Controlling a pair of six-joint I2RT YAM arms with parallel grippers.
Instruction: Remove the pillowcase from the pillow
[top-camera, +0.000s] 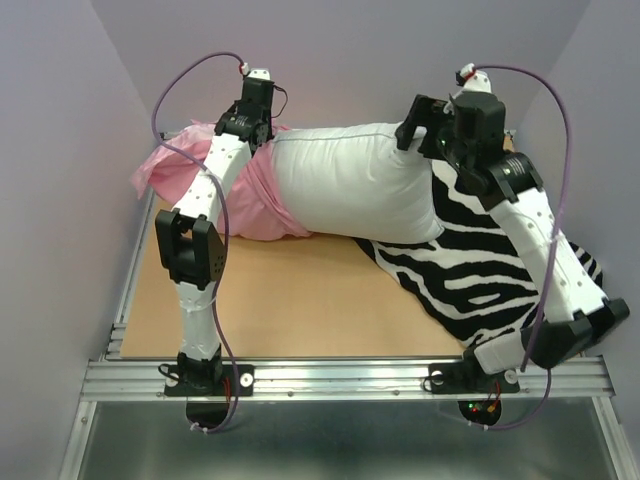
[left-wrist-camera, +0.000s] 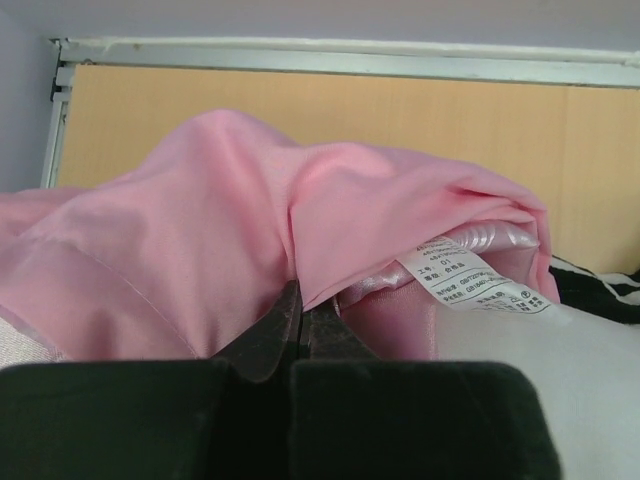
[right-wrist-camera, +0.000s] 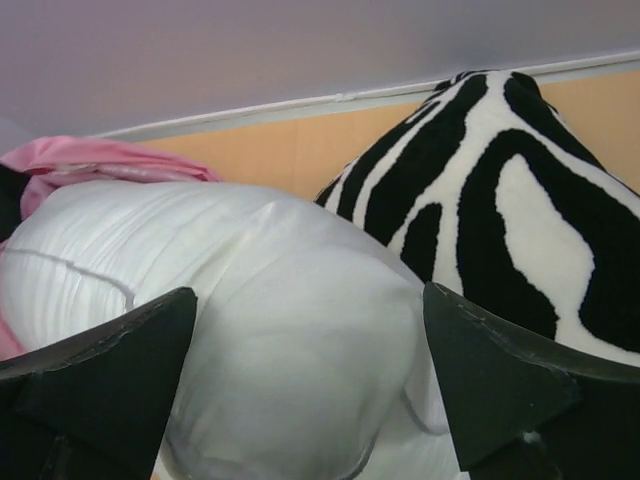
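The left hand (left-wrist-camera: 298, 318) was pressed together on a fold of the shiny pink satin pillowcase (left-wrist-camera: 200, 240), whose white care label (left-wrist-camera: 470, 282) lay just beside the grip. The pillowcase was bunched at the left end of the plump plain white pillow (top-camera: 355, 185), covering only that end and spilling toward the left edge of the tan wooden worktop (top-camera: 290, 310). The right hand (right-wrist-camera: 305, 385) was spread wide, its fingers either side of the bare white end of the pillow, not closed on it. That end lay against the black-and-white zebra-striped cloth (top-camera: 480, 260) on the right. The risk I judged greatest was the whole pillow sliding with the cover, since nothing pinned it; slick satin could also slip from a thin pinch, or the zebra cloth could be dragged along.
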